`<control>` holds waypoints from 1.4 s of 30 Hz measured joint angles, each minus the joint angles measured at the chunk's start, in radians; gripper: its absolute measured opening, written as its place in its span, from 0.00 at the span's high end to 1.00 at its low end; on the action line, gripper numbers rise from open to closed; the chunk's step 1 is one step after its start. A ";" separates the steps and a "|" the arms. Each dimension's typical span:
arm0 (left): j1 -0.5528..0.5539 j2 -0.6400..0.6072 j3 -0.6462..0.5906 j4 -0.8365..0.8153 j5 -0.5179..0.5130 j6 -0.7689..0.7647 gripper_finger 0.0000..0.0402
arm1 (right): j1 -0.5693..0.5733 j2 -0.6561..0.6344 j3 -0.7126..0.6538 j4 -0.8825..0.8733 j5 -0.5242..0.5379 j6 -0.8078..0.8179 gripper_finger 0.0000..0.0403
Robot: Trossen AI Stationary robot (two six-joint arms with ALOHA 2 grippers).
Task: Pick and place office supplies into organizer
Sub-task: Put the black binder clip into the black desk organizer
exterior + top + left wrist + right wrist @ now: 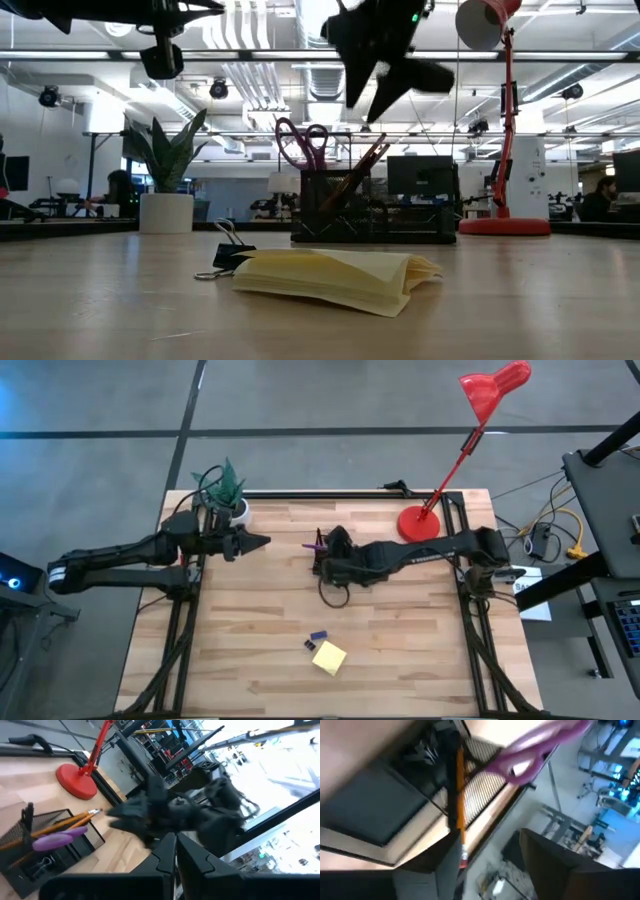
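- High view puts the black mesh desk organizer (322, 555) near the middle of the wooden table (250, 660), a little toward the far edge, with my right gripper (335, 545) directly over it.
- My right wrist view shows my two dark fingers (545, 862) spread apart with nothing clamped; an orange pencil (459, 805) runs down beside one of them into the organizer.
- Purple-handled scissors (303, 140) and orange pencils (362, 168) stand up out of its taller part.
- A square yellow sticky-note pad (329, 657) lies toward the near edge, with a small blue and black binder clip (317, 636) just beside it.
- My left gripper (255, 542) hangs with jaws pressed together, empty, near the far left corner beside the green potted plant (228, 488).
- A red desk lamp (440, 490) stands at the far right corner.
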 joint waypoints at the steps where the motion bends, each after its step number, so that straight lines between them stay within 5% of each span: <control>1: 0.000 0.002 0.000 0.000 0.000 0.024 1.00 | 0.020 -0.010 0.003 -0.009 -0.014 0.017 0.52; 7: 0.001 0.083 -0.008 0.105 -0.082 0.128 1.00 | 0.155 -0.097 -0.006 -0.039 -0.308 0.261 0.46; 10: -0.012 0.164 0.010 0.140 0.029 0.171 1.00 | 0.207 -0.121 -0.051 -0.035 -0.410 0.412 0.46; 12: -0.063 0.227 0.029 -0.003 0.098 0.223 1.00 | 0.240 -0.124 -0.094 0.000 -0.409 0.446 0.46; 16: -0.242 0.343 0.033 -0.261 0.048 0.291 1.00 | 0.295 -0.108 -0.187 0.146 -0.417 0.462 0.46; 22: -0.644 0.443 0.041 -0.296 -0.329 0.299 1.00 | 0.331 -0.082 -0.264 0.342 -0.387 0.652 0.46; 27: -0.876 0.564 0.072 -0.299 -0.637 0.112 1.00 | 0.366 -0.045 -0.314 0.609 -0.318 0.724 0.46; 33: -0.977 0.719 0.150 -0.300 -0.712 -0.002 1.00 | 0.411 0.082 -0.254 0.867 -0.309 0.747 0.46; 42: -0.979 0.852 0.167 -0.288 -0.655 0.076 1.00 | 0.404 0.338 -0.021 0.815 -0.215 0.932 0.46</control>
